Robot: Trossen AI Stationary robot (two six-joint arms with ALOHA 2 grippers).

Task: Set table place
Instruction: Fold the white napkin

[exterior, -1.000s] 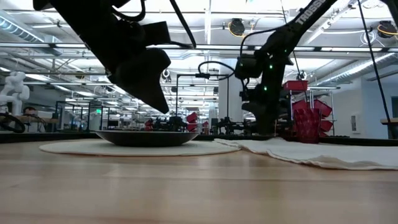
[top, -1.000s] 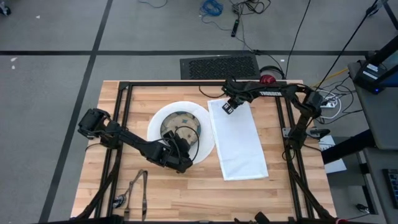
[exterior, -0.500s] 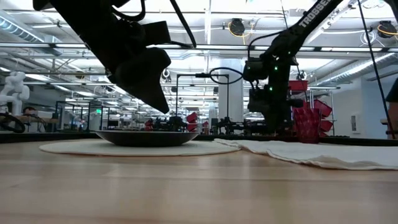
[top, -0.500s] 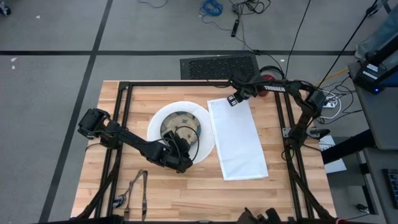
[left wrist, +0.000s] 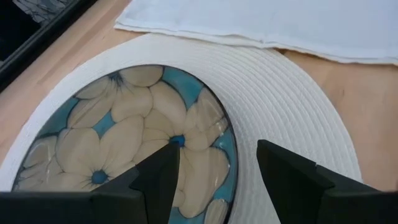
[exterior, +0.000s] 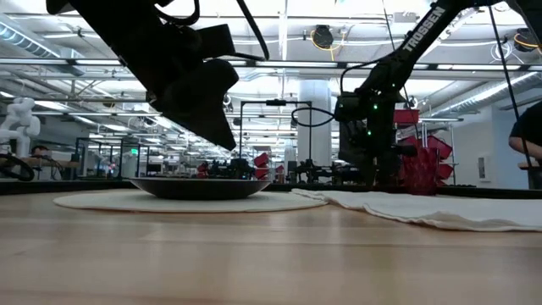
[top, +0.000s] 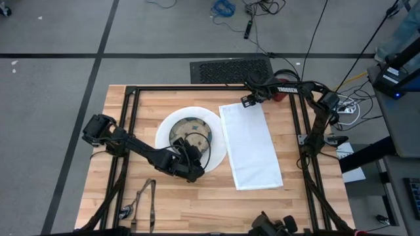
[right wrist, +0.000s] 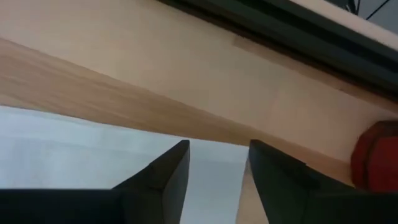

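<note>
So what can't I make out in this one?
- Red cup: cut off by the right wrist view's edge; in the high view mostly hidden under the right arm.
- Bowl: the left gripper covers part of it from above.
- Cutlery: too small in the high view to tell the pieces apart.

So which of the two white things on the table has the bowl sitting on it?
The round white placemat, under the left gripper; the flowered bowl sits on it. The white napkin beside it lies flat and bare.
</note>
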